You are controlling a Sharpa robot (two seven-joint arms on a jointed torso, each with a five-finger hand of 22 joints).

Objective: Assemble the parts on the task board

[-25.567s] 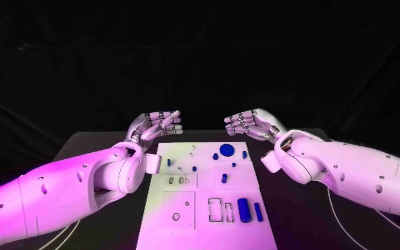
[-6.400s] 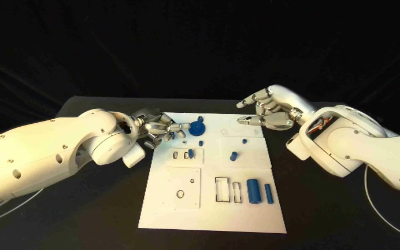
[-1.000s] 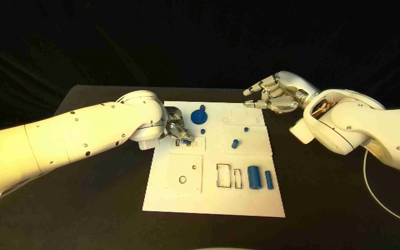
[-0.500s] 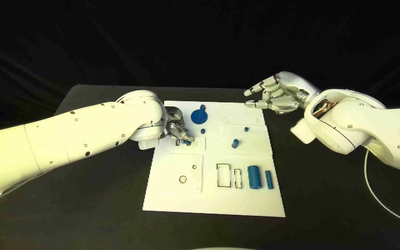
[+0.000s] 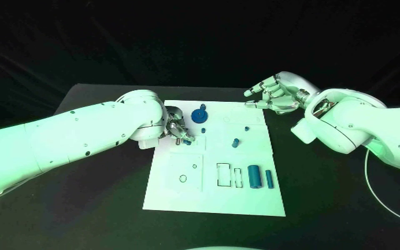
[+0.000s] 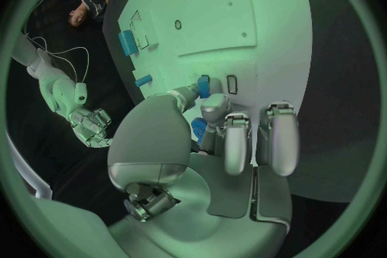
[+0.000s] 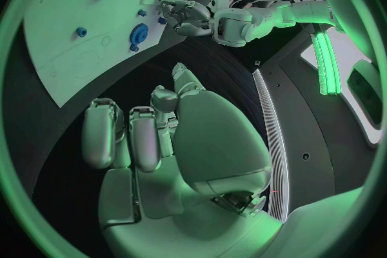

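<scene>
Centrally, white task board point(image 5: 215, 198), black table point(image 5: 92, 203), dark backdrop

The left arm sweeps in from eight o'clock, its big white forearm angled toward the centre of the head view, wrist bent so the left hand point(image 5: 177, 129) points down, fingers curled close together; its wrist camera shows the fingertips point(image 6: 203, 87) bunched on a small blue piece. Over at two o'clock the right arm folds back at the elbow, and the right hand point(image 5: 271, 95) hangs in the air, palm turned inward, fingers loosely bent and apart, nothing between them in the wrist view.
</scene>
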